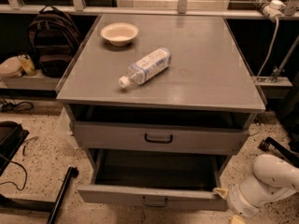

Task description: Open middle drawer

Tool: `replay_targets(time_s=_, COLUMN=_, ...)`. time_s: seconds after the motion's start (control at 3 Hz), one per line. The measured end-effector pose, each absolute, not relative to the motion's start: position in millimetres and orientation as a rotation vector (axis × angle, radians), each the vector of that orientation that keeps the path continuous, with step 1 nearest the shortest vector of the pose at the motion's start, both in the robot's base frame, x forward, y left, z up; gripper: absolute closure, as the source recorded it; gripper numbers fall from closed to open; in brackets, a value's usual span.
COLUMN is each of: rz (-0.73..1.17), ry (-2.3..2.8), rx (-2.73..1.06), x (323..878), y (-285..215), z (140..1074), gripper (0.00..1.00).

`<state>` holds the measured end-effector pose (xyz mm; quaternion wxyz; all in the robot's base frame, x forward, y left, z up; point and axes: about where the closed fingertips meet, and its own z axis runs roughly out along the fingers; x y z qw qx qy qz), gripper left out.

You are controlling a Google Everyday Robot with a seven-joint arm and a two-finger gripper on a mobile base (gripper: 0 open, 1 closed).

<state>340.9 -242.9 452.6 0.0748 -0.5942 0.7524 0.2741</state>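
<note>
The middle drawer point(117, 196) is a wide shallow grey metal drawer with a small black loop handle point(155, 202) on its front. It stands pulled well out of the grey cabinet point(187, 73), and its dark inside shows. Above it is the taller-fronted top drawer point(112, 136), slightly ajar. The lowest drawer is out of view. My gripper point(227, 203), at the end of the white arm point(266, 181), is at the middle drawer's right front corner, touching or very near it.
A clear plastic bottle point(145, 67) lies on its side on the cabinet top, with a cream bowl point(119, 33) behind it. A dark backpack point(51, 41) stands to the left. Black stand legs point(60, 197) and cables lie on the speckled floor at lower left.
</note>
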Motion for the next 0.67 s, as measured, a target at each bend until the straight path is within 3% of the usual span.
replay_targets(time_s=0.67, rz=0.867, ry=2.255, rx=-1.797, x=332.6, y=-241.3, z=454.3, gripper=0.00)
